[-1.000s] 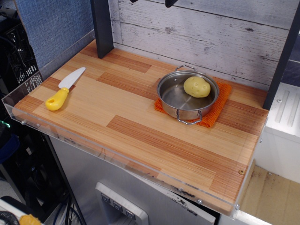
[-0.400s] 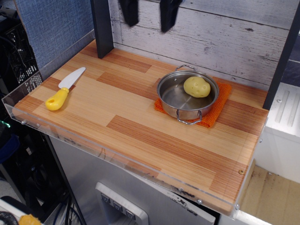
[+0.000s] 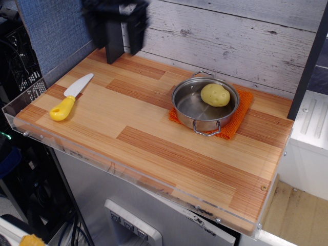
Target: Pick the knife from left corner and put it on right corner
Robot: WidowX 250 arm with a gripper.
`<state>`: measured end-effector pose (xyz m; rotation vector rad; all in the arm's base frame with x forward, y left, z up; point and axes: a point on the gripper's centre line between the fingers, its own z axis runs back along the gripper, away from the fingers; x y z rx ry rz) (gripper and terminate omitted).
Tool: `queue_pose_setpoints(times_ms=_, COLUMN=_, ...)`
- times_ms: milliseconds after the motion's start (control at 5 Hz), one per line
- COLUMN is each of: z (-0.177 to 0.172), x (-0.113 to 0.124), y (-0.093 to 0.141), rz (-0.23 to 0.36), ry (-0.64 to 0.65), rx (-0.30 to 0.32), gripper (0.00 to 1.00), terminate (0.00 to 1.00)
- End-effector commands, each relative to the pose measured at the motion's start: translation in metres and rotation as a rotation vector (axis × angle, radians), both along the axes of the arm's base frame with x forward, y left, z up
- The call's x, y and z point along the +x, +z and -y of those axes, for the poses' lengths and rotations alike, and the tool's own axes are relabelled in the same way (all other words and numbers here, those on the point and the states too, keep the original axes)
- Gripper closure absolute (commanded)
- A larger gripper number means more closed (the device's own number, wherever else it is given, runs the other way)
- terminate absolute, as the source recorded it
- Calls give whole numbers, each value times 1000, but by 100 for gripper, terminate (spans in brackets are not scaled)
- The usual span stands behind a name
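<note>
The hand (image 3: 115, 28) — blurred, fingers spread apart and empty — hangs above the table's (image 3: 154, 128) back left. The knife (image 3: 70, 97) lies flat at the left corner (image 3: 36, 115).

Light's even and bright, diffuse from above, no hard shadows on the table (image 3: 154, 128). My gripper (image 3: 115, 28) is motion-blurred at top left, edges smeared, so I can't read the jaws. Pot (image 3: 205, 105) shows soft glare inside and throws a faint shadow on the cloth (image 3: 233, 125). Acrylic rim (image 3: 102, 166) catches pale reflections. Everything else is sharp.
</note>
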<state>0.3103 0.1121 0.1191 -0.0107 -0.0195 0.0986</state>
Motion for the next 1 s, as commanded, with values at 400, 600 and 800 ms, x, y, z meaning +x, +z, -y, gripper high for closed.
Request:
queue_pose_setpoints(times_ms=400, z=-80, x=-56, y=-70, rz=-18, ry=189, rx=65, gripper=0, terminate=0)
queue_pose_setpoints(times_ms=600, z=-89, x=-51, y=-77, rz=-16, ry=199, rx=57, gripper=0, terminate=0)
queue_pose_setpoints(times_ms=800, z=-92, x=-47, y=-81, rz=-21, ry=195, rx=73, gripper=0, terminate=0)
